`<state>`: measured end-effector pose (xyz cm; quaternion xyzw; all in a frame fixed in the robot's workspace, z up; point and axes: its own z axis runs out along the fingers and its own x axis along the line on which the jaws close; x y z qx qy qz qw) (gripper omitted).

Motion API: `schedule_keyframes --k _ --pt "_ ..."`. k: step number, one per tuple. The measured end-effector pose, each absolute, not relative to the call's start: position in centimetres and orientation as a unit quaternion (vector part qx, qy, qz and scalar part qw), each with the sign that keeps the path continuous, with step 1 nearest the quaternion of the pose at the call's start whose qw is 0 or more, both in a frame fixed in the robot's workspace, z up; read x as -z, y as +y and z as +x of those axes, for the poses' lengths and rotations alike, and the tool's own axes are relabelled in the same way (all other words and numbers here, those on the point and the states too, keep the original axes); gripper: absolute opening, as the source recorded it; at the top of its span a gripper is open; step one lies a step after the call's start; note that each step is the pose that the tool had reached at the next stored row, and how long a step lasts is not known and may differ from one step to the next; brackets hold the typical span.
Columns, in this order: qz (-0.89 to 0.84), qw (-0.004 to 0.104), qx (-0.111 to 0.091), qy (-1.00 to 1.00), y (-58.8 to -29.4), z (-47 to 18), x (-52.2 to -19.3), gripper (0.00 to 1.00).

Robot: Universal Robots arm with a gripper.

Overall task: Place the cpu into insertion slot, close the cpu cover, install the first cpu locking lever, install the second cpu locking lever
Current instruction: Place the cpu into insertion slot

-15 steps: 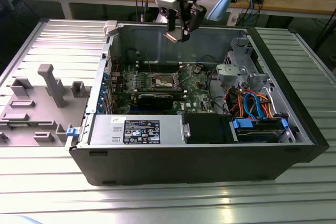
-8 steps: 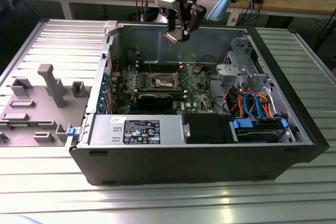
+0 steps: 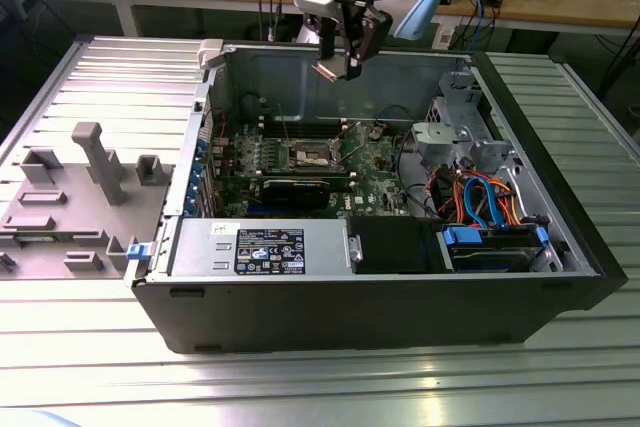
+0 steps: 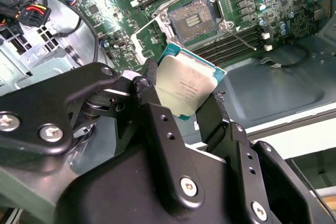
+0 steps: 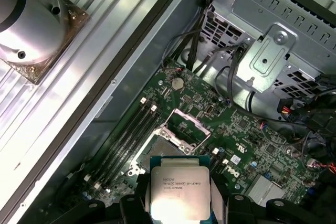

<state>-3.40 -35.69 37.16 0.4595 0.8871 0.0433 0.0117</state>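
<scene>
Cpu (image 5: 180, 187): silver-grey top, clamped at two opposite edges btw gripper (image 4: 182, 90) fingers (image 4: 148, 85); held in air above open PC case (image 3: 350, 297). Insertion slot (image 4: 195, 18) on green mobo (image 5: 252, 135) bare, contacts exposed. Cpu cover (image 5: 188, 125) hinged up beside slot.

Claw (image 3: 342, 65) clamped, tilted downward.

cpu (image 4: 189, 85) in gripper (image 4: 182, 93), above insertion slot (image 4: 194, 17)
</scene>
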Motion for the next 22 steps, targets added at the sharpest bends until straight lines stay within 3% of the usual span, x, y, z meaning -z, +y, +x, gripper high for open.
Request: schedule_keyframes --k 22 --pt "0.485 0.013 -0.043 0.873 -35.62 -3.40 -37.15 0.54"
